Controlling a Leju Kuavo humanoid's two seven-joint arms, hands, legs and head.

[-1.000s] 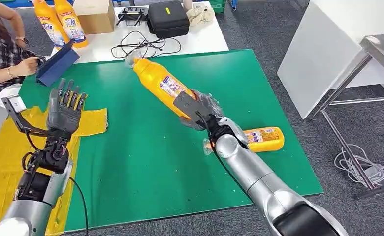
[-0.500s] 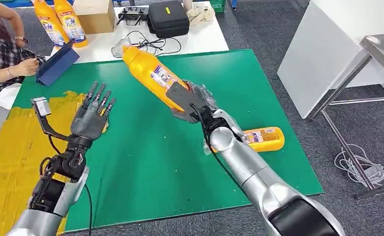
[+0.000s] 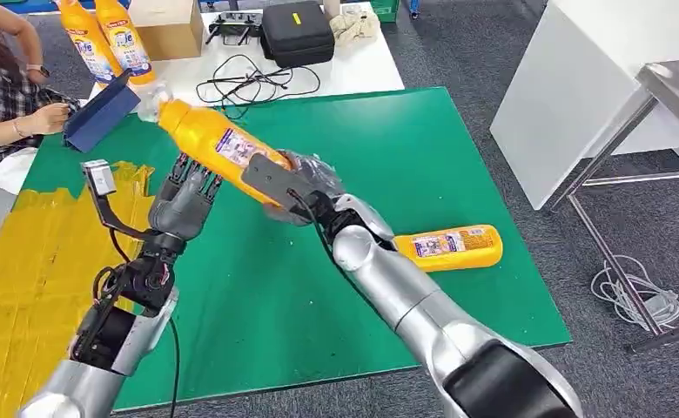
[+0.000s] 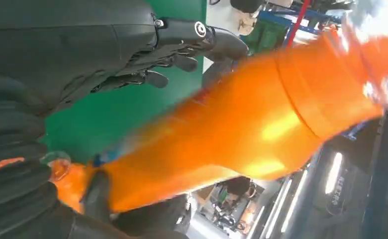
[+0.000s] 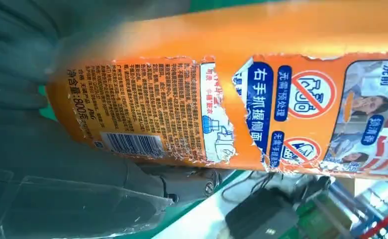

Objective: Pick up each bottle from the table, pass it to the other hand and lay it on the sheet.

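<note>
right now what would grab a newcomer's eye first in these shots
The big orange bottle held up above the green mat in the right hand, with the left hand reaching up just beneath it. A second orange bottle lies on its side near the mat's right edge, and a yellow sheet covers its left.

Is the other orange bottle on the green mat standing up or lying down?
Lying down. The bottle rests on its side on the green mat.
</note>
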